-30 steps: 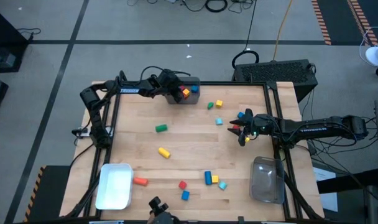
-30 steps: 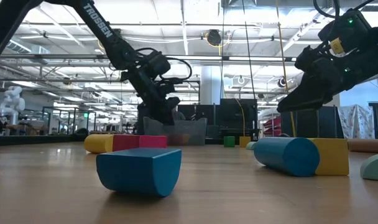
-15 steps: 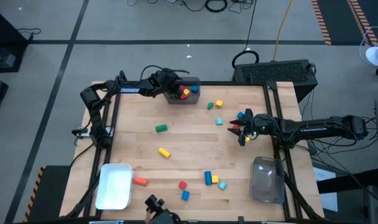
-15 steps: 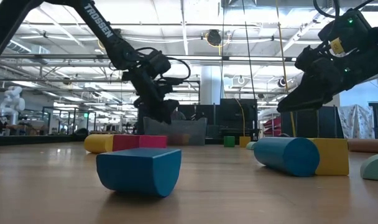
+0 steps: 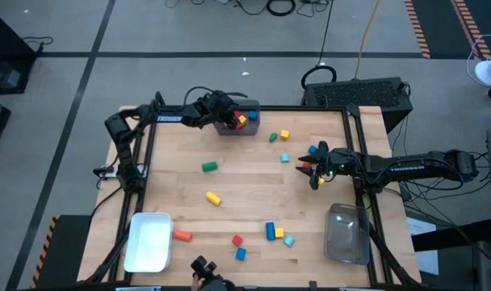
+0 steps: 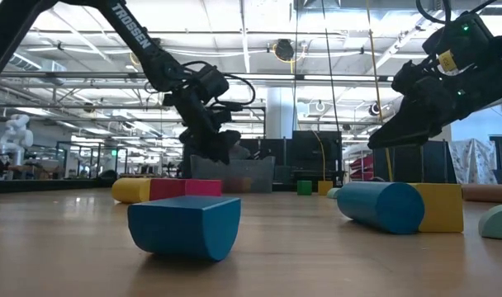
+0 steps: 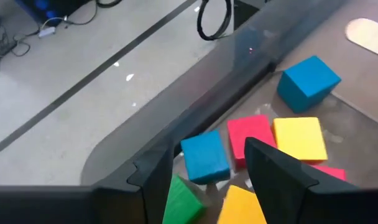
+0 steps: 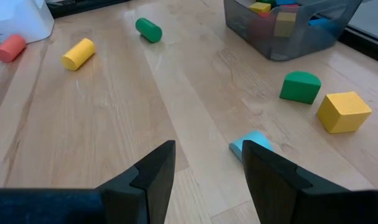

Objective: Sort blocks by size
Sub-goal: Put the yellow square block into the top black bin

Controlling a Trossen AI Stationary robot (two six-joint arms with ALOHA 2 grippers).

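Pale wooden tabletop (image 5: 245, 174) carries scattered blocks (image 5: 212, 197); more fill the grey bin (image 5: 239, 128), where the left gripper (image 7: 207, 180) hovers, parted and empty. The right gripper (image 8: 204, 165) gapes empty over a cyan block (image 8: 251, 145). Stiff, light pieces, probably: pinch flat sides.

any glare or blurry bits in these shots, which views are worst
Low view: the near blue block is soft and oversized, bright ceiling lights behind leave both arms as dark silhouettes. Left wrist view: the grey bin wall hazes the floor seen through it, with small glints there. High view: even light, a small glint on the floor. Right wrist view: mild sheen on the table.
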